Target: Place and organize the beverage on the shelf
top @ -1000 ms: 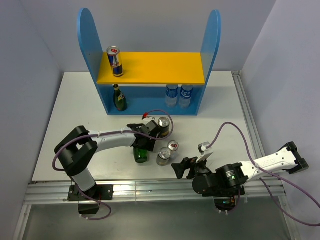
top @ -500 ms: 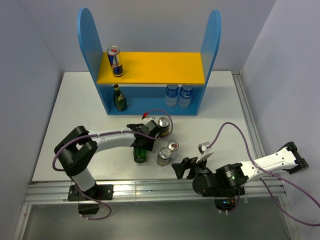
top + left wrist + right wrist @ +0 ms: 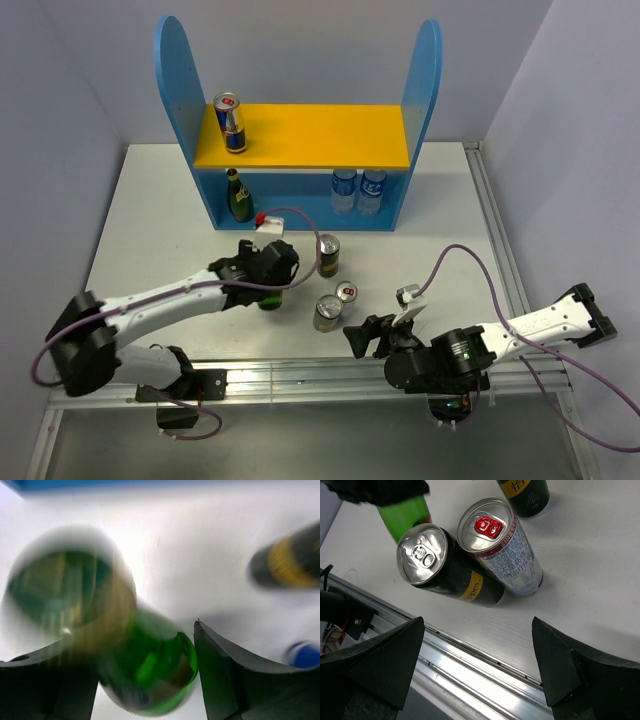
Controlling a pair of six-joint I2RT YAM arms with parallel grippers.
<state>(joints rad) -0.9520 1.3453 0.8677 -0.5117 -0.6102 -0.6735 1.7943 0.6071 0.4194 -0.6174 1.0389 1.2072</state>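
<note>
The shelf stands at the back. A blue-silver can is on its yellow board and a green bottle on its lower level. My left gripper is shut on a second green bottle, which looks blurred between the fingers in the left wrist view. A dark can stands to its right. A silver can and another dark can stand in front of my open, empty right gripper, as the right wrist view shows.
Two clear water bottles stand at the right of the shelf's lower level. A metal rail runs along the table's near edge just under my right gripper. Grey walls close in both sides.
My left arm has swung its elbow out to the left, and its gripper has moved left and back with the green bottle, away from the dark can. The right arm has not moved.
</note>
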